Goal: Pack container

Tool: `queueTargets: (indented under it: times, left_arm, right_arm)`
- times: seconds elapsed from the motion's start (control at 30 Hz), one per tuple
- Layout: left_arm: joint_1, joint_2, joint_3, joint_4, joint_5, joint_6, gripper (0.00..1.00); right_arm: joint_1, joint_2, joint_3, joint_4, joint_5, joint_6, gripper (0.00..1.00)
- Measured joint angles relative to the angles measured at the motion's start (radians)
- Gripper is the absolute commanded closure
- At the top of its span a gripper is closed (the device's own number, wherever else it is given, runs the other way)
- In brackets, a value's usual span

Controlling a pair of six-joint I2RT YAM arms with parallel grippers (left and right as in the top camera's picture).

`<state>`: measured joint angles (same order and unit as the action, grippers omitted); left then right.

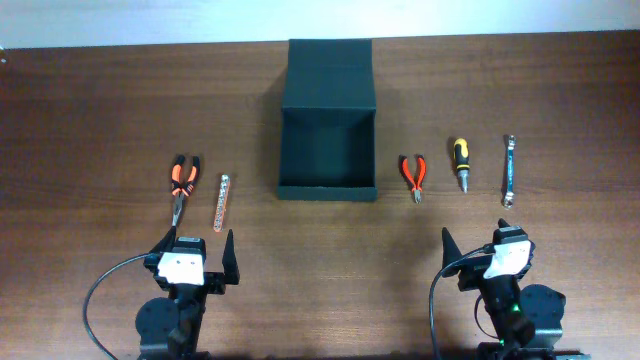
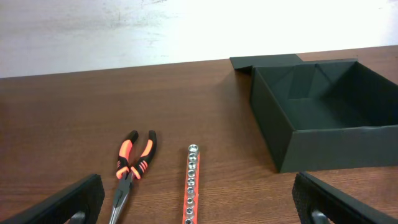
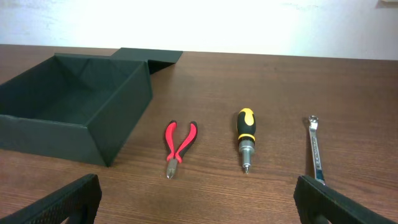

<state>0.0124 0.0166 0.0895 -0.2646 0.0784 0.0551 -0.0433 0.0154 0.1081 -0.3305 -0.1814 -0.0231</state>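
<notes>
The dark green-black container (image 1: 327, 190) stands open at the table's middle, its lid flap (image 1: 329, 75) laid back; it looks empty. It also shows in the left wrist view (image 2: 323, 146) and the right wrist view (image 3: 56, 134). Left of it lie orange-handled long-nose pliers (image 1: 181, 182) (image 2: 130, 165) and an orange socket rail (image 1: 220, 198) (image 2: 191, 183). Right of it lie red pliers (image 1: 413, 176) (image 3: 179, 144), a yellow-black screwdriver (image 1: 460, 162) (image 3: 245, 137) and a silver wrench (image 1: 508, 170) (image 3: 316, 149). My left gripper (image 1: 200, 248) (image 2: 199, 205) and right gripper (image 1: 476, 243) (image 3: 199, 205) are open and empty near the front edge.
The brown wooden table (image 1: 90, 120) ends at a white wall (image 2: 124, 31) behind the container. Black cables (image 1: 95, 300) loop by the arm bases at the front.
</notes>
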Motion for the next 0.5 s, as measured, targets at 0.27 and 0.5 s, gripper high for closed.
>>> queueTargets:
  times: [0.27, 0.5]
  left_arm:
    - [0.000, 0.000, 0.000, 0.000, 0.000, 0.000, 0.01]
    - [0.000, 0.000, 0.000, 0.000, 0.000, 0.000, 0.01]
  right_arm:
    - [0.000, 0.000, 0.000, 0.000, 0.000, 0.000, 0.01]
    - [0.000, 0.000, 0.000, 0.000, 0.000, 0.000, 0.01]
